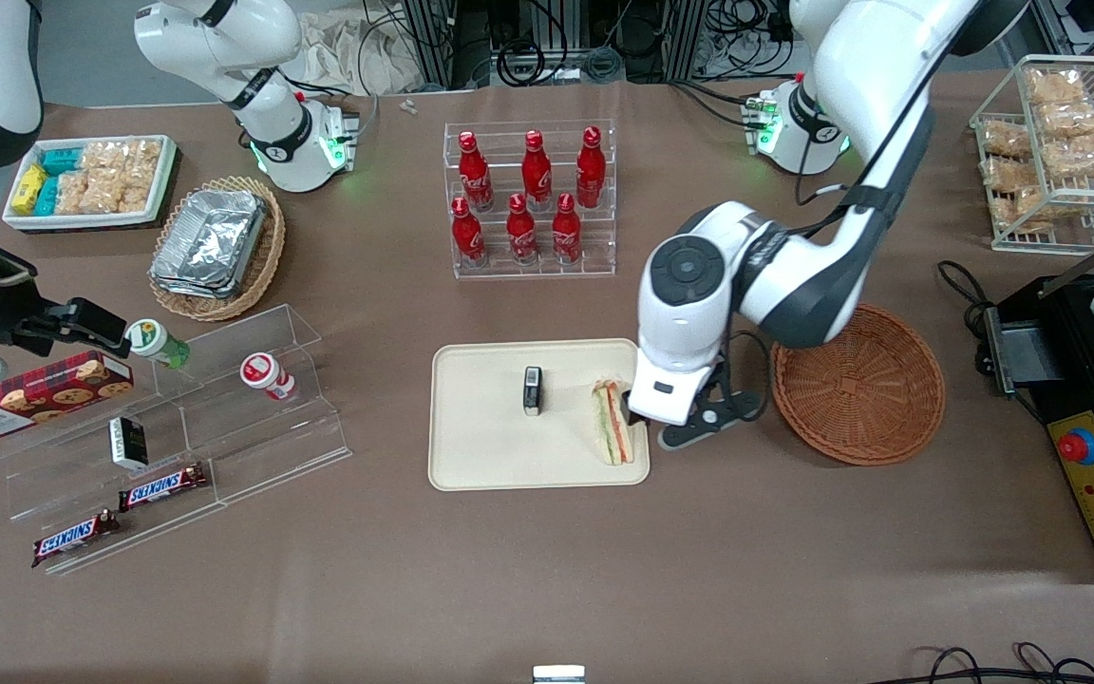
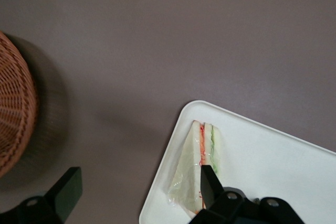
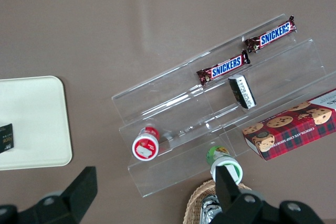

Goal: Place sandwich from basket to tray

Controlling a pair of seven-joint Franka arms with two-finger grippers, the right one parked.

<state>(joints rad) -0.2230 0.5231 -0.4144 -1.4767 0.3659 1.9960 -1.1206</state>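
Treat the transfer as essentially complete. The sandwich (image 1: 612,422) lies on the tray (image 1: 480,456), at the tray's edge nearest the basket (image 1: 858,383), just right of the frame's centre in the front view. The basket holds nothing visible. What remains, by this judgement, is only to lift the arm clear without disturbing the sandwich.

Check the gripper (image 1: 650,420) next. It hangs directly over the tray edge beside the sandwich, between the sandwich and the basket. In the wrist view its fingers (image 2: 208,184) are spread wide: one finger stands over the sandwich's filling edge (image 2: 202,162), the other is well apart over bare table (image 2: 157,40). The gripper grasps nothing. You cannot tell from these views whether the near finger touches the wrapping or merely overlaps it in sight.

Note a small dark packet (image 1: 532,390) standing near the tray's middle, apart from the sandwich.
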